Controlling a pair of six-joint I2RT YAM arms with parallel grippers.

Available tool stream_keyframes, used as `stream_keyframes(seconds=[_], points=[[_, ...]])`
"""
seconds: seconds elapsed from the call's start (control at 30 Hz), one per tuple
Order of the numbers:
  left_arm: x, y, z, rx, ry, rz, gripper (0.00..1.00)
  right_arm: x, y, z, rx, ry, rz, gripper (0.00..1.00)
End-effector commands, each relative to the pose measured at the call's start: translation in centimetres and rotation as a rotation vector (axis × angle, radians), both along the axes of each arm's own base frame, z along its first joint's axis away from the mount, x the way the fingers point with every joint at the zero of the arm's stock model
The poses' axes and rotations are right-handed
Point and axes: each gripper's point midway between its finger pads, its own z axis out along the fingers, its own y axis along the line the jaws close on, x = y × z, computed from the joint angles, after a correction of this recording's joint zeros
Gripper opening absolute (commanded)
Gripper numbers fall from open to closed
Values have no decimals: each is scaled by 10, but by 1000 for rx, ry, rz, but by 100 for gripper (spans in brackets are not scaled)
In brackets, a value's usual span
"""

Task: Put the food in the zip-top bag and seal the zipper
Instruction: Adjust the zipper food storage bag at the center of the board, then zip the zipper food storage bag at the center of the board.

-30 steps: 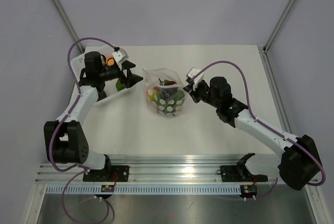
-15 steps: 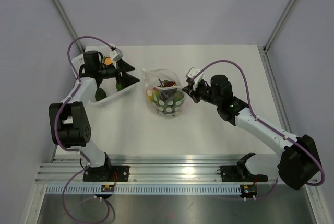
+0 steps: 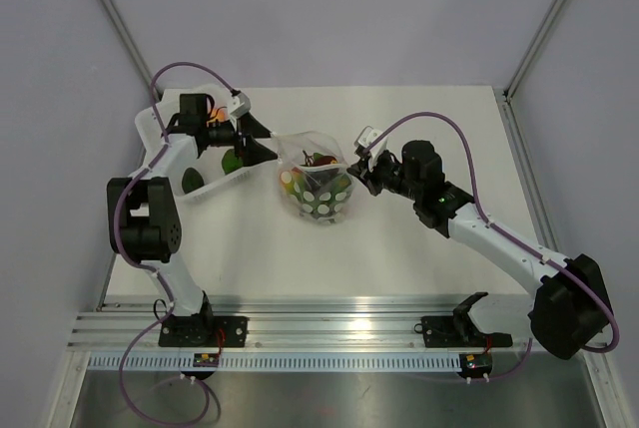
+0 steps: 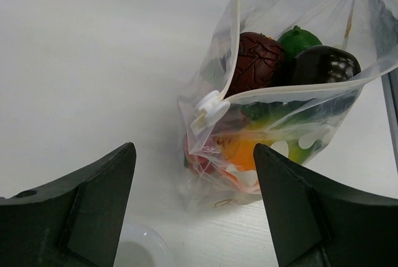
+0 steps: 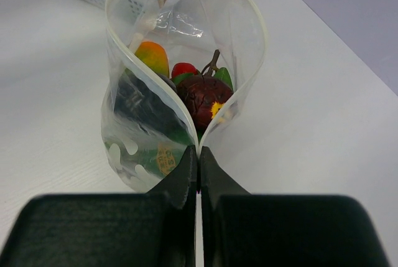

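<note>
Several food pieces (image 5: 204, 96) inside zip-top bag (image 5: 244, 43)

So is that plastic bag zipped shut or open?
The bag is open: its mouth gapes wide, fruit showing inside; the right gripper pinches just one end.

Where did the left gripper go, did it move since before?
Yes. The left gripper slid a little to the right, across the white tray and closer to the zip-top bag, which stayed put.
</note>
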Motion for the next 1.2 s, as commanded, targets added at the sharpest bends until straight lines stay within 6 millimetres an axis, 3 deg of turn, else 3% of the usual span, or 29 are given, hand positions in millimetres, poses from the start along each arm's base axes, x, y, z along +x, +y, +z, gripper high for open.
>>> stream_keyframes(seconds=[0.0,0.27,0.37,0.4,0.43,0.53,0.57,0.7,0.73,0.77,0.8,0.83,0.87,0.93,1.03,1.13,1.17], points=[[-7,-15,19,-55,-79,-100,78,5,2,39,70,-78,0,0],[-21,-28,14,-70,-51,-135,71,4,-1,38,69,-75,-10,0],[-22,-32,11,-77,-33,-146,60,4,-1,38,71,-76,-12,0],[-23,-32,11,-80,-25,-149,52,3,-1,39,73,-76,-12,0],[-23,-33,10,-79,-19,-149,33,4,-2,38,70,-76,-15,0],[-25,-33,12,-77,-13,-144,5,5,-4,38,68,-78,-31,0],[-27,-32,11,-74,-10,-141,0,6,-4,38,65,-77,-34,0],[-35,-32,15,-65,-35,-129,0,4,-6,30,17,-28,-28,5],[-36,-31,18,-65,-11,-112,0,4,-6,37,19,-31,-28,13],[-37,-31,24,-64,-27,-100,0,-3,-9,26,-24,34,-22,27],[-38,-31,22,-55,-38,-85,0,-9,-7,31,-34,63,4,41],[-40,-31,22,-48,-48,-79,0,-14,1,64,-5,49,58,44],[-41,-30,29,-44,-81,-68,0,-21,-1,59,-38,118,70,46],[-46,-30,27,-47,-49,-48,0,-24,2,89,-23,80,87,47],[-51,-31,35,-59,-50,-39,0,-22,6,108,-34,9,113,47],[-54,-31,40,-58,-78,-32,0,-17,30,119,-68,-18,223,44],[-55,-32,42,-59,-78,-33,0,-22,34,111,-103,27,274,44]])
